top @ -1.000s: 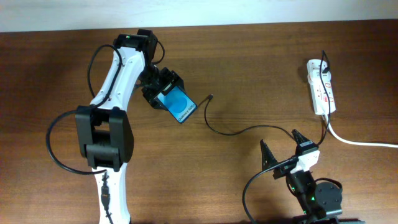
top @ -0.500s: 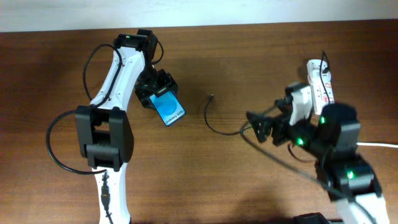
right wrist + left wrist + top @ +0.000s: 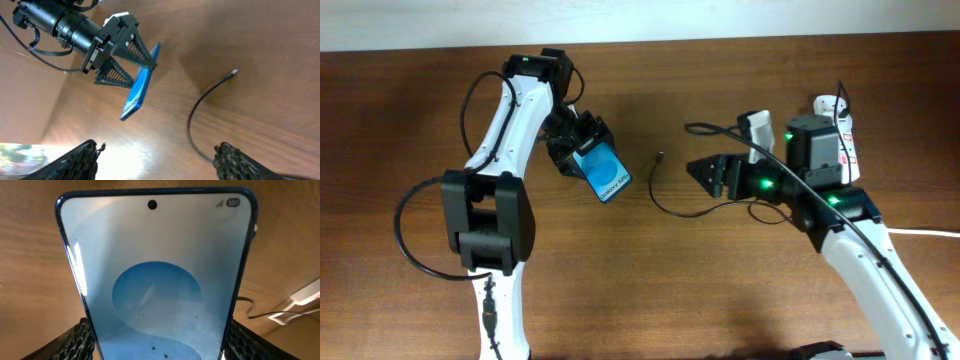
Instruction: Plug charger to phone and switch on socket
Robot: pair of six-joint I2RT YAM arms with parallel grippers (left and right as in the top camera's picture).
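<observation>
My left gripper (image 3: 576, 146) is shut on the phone (image 3: 601, 171), whose blue screen fills the left wrist view (image 3: 155, 275); the phone is held tilted above the table, also seen edge-on in the right wrist view (image 3: 139, 85). The charger cable (image 3: 665, 205) lies on the table, its plug tip (image 3: 662, 156) free, right of the phone; it shows in the right wrist view (image 3: 200, 102). My right gripper (image 3: 712, 174) is open and empty, above the cable, pointing left toward the plug tip. The white socket strip (image 3: 837, 135) lies at the far right, partly hidden by the right arm.
The socket's thick white cord (image 3: 920, 232) runs off the right edge. The left arm's black cables (image 3: 415, 250) loop at the left. A pale wall edge (image 3: 720, 20) borders the table at the back.
My right arm swung up from the front edge and leftward over the cable, gripper open. My left gripper shifted the held phone slightly, first left, then back right.
</observation>
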